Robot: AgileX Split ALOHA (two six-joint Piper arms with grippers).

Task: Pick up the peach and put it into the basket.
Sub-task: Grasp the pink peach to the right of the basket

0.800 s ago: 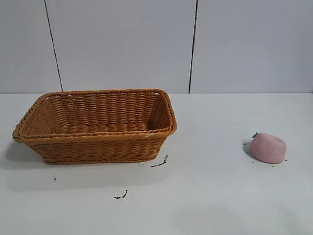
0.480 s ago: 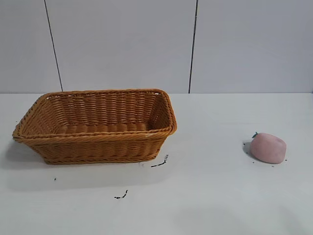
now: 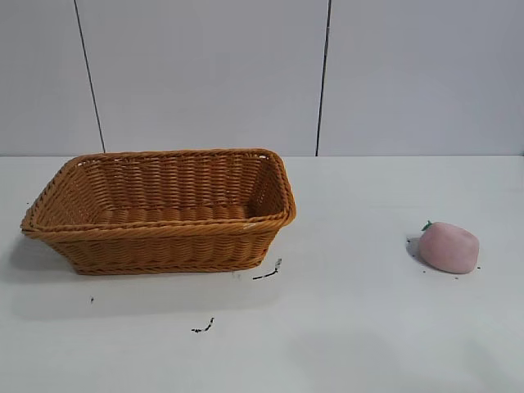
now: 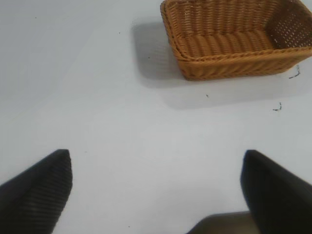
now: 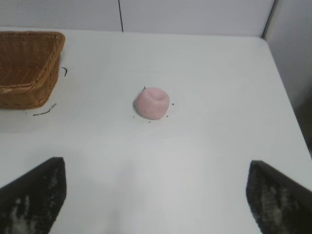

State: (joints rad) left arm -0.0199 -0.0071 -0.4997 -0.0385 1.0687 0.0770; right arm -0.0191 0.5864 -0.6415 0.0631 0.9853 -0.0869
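Note:
The pale-pink peach (image 3: 448,247) lies on the white table at the right, with its small green leaf at its upper left. It also shows in the right wrist view (image 5: 152,103). The orange-brown wicker basket (image 3: 160,234) stands at the left and is empty; it shows too in the left wrist view (image 4: 234,66) and at the edge of the right wrist view (image 5: 27,92). Neither arm shows in the exterior view. My right gripper (image 5: 156,168) is open and empty, short of the peach. My left gripper (image 4: 157,160) is open and empty, apart from the basket.
Small dark specks (image 3: 268,273) lie on the table in front of the basket, and more (image 3: 203,327) nearer the front. The table's edge and a wall (image 5: 292,73) run past the peach in the right wrist view. A grey panelled wall stands behind the table.

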